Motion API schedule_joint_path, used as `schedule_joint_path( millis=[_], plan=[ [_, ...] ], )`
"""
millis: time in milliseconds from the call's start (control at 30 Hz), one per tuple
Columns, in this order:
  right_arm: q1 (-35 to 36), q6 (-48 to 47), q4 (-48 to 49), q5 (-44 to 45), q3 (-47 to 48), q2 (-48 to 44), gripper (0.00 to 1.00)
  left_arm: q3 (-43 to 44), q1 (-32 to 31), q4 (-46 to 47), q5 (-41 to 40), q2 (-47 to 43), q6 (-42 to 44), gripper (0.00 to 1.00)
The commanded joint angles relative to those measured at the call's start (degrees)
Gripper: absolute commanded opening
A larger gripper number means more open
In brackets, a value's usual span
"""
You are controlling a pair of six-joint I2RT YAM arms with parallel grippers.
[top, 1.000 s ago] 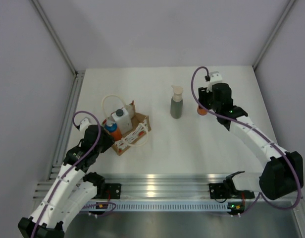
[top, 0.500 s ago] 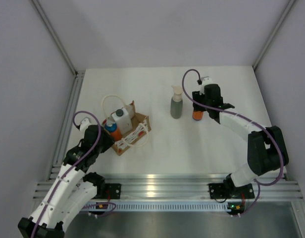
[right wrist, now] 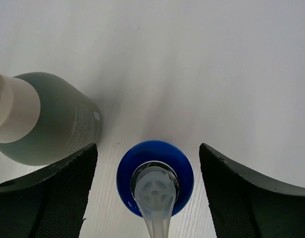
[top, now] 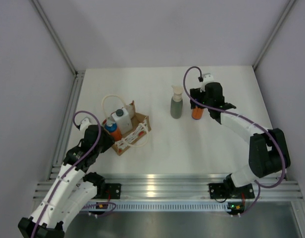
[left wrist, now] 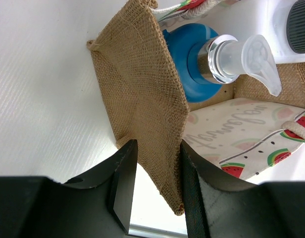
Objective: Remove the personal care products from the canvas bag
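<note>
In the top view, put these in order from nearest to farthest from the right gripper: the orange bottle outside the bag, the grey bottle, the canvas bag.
1. orange bottle, between the open fingers of the right gripper.
2. grey bottle, next to it, toward the table's middle.
3. canvas bag, far across, near the left arm.

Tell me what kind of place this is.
Probably a robot lab test booth: plain grey walls, a white table, and a left arm and right arm bolted to a metal rail.

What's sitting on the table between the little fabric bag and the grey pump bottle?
Nothing. In the top view, the white table between the canvas bag and the grey bottle is bare.
</note>
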Motion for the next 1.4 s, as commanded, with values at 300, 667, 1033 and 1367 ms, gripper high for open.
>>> schedule_joint_path(
  millis=[300, 667, 1033, 1367],
  plan=[
    [-0.6, 2.31, 1.75, -5.54, -0.81, -15.03, 0.84, -0.26, 0.3, 0.2, 0.41, -1.42, -0.03, 0.46],
    [20.8, 4.25, 9.74, -19.18, 1.37, -16.38, 0.84, -0.35, 0.3, 0.28, -0.38, -1.43, -2.05, 0.46],
    [37.01, -1.29, 8.16, -15.31, 14.12, 0.59, 0.85, -0.26, 0.3, 0.28, -1.44, -1.42, -2.31, 0.46],
    [39.48, -5.42, 10.1, -21.1, 24.31, 13.25, 0.61, -1.31, 0.3, 0.28, -2.58, -1.95, -4.24, 0.45]
  ],
)
